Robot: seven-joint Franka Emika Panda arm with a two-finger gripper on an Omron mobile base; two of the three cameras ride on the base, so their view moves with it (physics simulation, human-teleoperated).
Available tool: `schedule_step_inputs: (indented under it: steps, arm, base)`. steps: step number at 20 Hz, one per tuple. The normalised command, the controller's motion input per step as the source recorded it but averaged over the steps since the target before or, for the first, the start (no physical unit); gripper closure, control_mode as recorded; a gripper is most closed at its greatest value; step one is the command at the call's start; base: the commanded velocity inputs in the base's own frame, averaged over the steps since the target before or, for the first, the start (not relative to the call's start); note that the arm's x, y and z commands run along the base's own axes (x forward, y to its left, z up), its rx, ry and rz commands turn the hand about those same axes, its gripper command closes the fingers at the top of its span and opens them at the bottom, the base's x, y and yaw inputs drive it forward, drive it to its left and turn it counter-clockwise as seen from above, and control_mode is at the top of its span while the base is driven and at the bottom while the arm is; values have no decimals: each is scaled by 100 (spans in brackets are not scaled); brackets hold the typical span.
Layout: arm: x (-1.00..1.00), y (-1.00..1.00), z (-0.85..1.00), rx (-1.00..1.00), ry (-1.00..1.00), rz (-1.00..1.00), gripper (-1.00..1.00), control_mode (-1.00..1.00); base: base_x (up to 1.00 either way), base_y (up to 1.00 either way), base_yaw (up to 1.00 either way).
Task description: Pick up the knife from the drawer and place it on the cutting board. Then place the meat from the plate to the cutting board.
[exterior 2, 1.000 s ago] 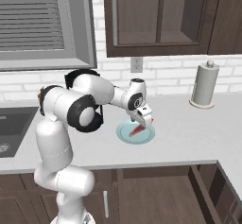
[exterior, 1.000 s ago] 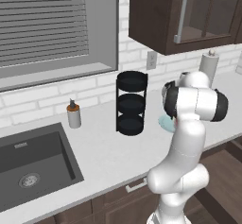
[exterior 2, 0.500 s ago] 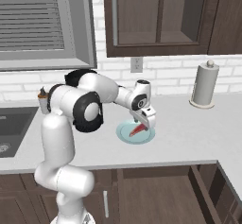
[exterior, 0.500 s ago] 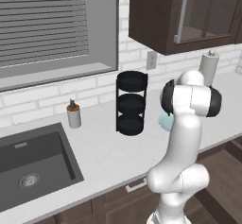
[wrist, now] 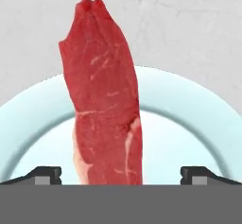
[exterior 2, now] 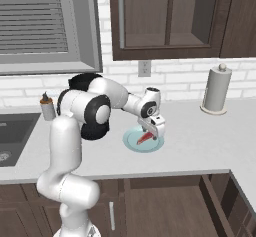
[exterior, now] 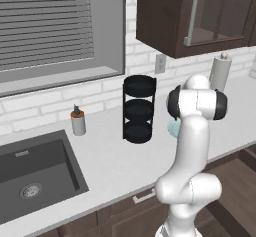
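The red meat (wrist: 106,105) lies lengthwise on the pale teal plate (wrist: 189,105), one end reaching past the rim. In the hand view my gripper (wrist: 120,175) is open, with one dark fingertip (wrist: 45,173) on each side of the strip and apart from it. From the right base view the gripper (exterior 2: 153,131) hangs low over the meat (exterior 2: 144,138) and the plate (exterior 2: 131,142) on the counter. A sliver of the plate (exterior: 172,129) shows behind my arm in the left base view. The knife and the cutting board are out of view.
A black three-tier rack (exterior: 139,109) stands left of the plate, with a soap dispenser (exterior: 77,121) and the sink (exterior: 30,173) further left. A paper towel roll (exterior 2: 217,89) stands at the back right. Dark wall cabinets (exterior 2: 170,16) hang above.
The gripper has come down a little closer to the meat on the plate. Its jaws stayed open and the meat has not moved.
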Motion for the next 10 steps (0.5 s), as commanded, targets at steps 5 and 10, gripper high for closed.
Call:
schedule_step_inputs:
  steps: [5,10]
  arm:
    - [17,0,-24,2,7,0,-100,-100]
    - [12,0,-27,1,6,0,100,-100]
  base:
    - [0,0,0]
    - [0,0,0]
